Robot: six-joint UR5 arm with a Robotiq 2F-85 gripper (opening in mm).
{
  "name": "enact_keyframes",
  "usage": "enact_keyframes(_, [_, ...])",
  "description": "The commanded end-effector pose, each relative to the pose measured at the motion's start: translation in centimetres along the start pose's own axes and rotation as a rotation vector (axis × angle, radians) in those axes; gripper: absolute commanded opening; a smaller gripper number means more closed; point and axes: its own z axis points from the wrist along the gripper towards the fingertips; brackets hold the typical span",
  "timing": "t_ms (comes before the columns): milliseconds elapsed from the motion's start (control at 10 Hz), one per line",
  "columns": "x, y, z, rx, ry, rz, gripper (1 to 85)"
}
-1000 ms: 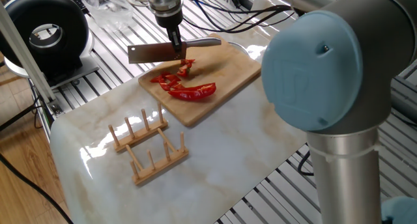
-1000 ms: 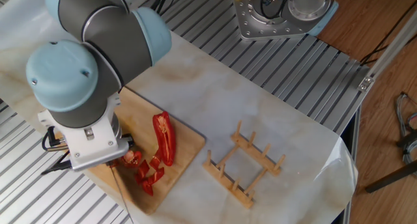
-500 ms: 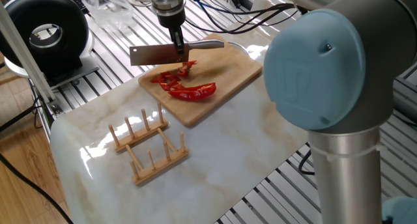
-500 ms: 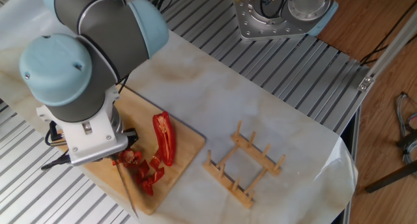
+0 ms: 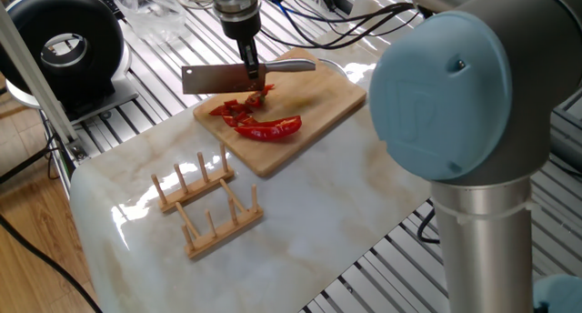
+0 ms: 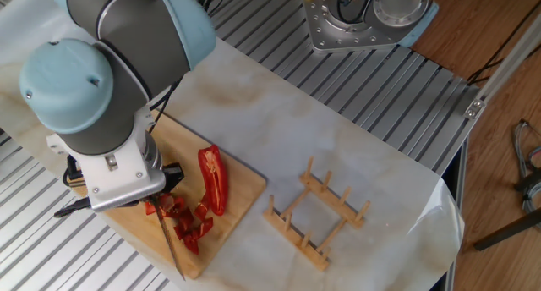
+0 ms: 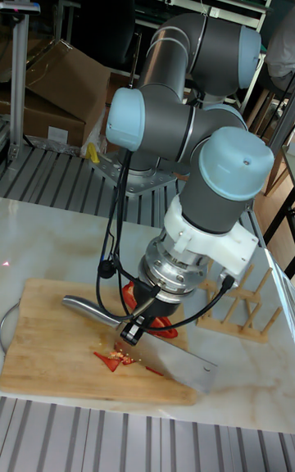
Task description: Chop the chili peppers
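Observation:
The chili peppers lie on a wooden cutting board (image 5: 323,99): one long glossy red half (image 5: 271,127) (image 6: 213,179), and a cluster of small cut red bits (image 5: 238,107) (image 6: 186,221) (image 7: 115,356) beside it. My gripper (image 5: 251,69) (image 7: 144,320) is shut on the top of a cleaver's blade, just in front of the steel handle. The blade stands on edge over the cut bits, close to the board. In the other fixed view the wrist hides the fingers, and only the blade's thin edge (image 6: 172,244) shows.
A wooden peg rack (image 5: 205,204) (image 6: 314,215) stands on the marble slab beside the board. A black round device (image 5: 59,45) and cables sit at the far left corner. My arm's base (image 6: 363,20) is bolted to the slatted metal table.
The cleaver has shifted a little sideways along the board, over the cut bits toward the long half. The peppers and rack have not moved.

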Motion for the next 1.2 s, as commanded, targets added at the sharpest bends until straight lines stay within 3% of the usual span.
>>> enact_keyframes(0, [0.3,0.2,-0.5,-0.01,-0.007,-0.002,1.3])
enact_keyframes(200, [2.3,-0.1,-1.8,0.015,0.032,-0.022,1.3])
enact_keyframes(300, [2.5,-0.2,-2.1,0.028,0.036,-0.018,1.3])
enact_keyframes(800, [0.1,-1.3,-1.2,0.052,-0.041,0.08,1.3])
enact_keyframes(1100, [0.2,-2.2,-0.6,0.077,-0.024,0.07,1.3])
